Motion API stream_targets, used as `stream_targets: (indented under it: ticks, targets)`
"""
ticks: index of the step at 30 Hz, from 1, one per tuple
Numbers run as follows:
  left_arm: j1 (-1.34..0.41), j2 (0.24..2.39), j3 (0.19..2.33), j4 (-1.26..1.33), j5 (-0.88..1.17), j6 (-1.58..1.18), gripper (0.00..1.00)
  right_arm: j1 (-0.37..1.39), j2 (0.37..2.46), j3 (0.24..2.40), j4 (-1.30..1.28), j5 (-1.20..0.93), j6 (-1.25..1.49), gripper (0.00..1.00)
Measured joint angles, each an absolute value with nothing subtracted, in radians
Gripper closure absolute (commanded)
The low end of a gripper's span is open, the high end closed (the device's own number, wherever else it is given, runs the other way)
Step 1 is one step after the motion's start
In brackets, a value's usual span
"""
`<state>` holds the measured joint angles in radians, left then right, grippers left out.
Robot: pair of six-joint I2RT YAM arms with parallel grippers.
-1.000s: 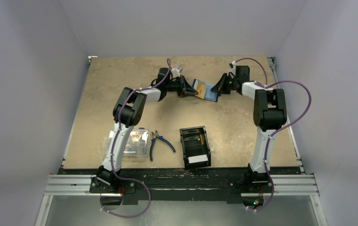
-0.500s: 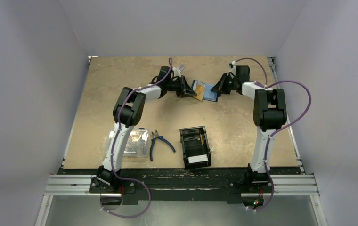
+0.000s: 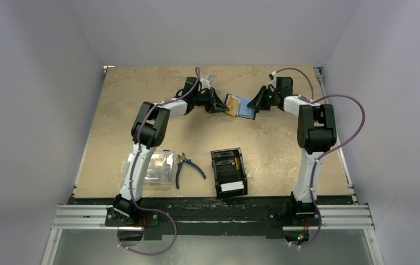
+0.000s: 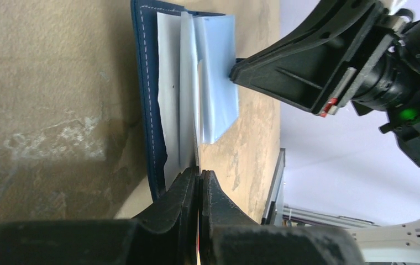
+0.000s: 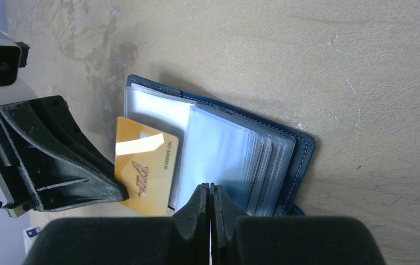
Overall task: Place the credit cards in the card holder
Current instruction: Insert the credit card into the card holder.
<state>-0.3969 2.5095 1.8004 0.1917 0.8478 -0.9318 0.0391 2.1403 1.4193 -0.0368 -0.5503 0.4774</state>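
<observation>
The navy blue card holder (image 3: 245, 108) lies open at the far middle of the table, its clear sleeves fanned out (image 5: 235, 160). My left gripper (image 3: 219, 104) is shut on an orange-yellow credit card (image 5: 144, 171), whose far edge lies at the holder's left sleeves. In the left wrist view the holder (image 4: 141, 83) lies just beyond my shut jaws (image 4: 198, 178), with the card edge-on between them. My right gripper (image 5: 210, 192) is shut on one clear sleeve of the holder. It also shows in the top view (image 3: 257, 102). More white cards (image 3: 231, 186) stand in a black tray.
The black open-topped tray (image 3: 219, 165) sits near the front middle. Blue-handled pliers (image 3: 186, 167) and a clear plastic box (image 3: 156, 168) lie to its left. The two grippers face each other closely across the holder. Grey walls enclose the table.
My left arm has shifted slightly, drawing the orange card a little to the left. The right arm has not moved.
</observation>
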Motion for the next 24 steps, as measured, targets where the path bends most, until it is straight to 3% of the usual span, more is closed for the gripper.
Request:
stream_targets:
  ticks: [9,24]
  targets:
    - [-0.393,2.51,1.785,0.319,0.9,-1.021,1.0,0.039,2.141,1.421,-0.038,-0.551,0.477,1.0]
    - [-0.398,2.51,1.829,0.186,0.878,-0.945,1.0,0.039,2.141,1.421,-0.038,-0.552,0.477,1.0]
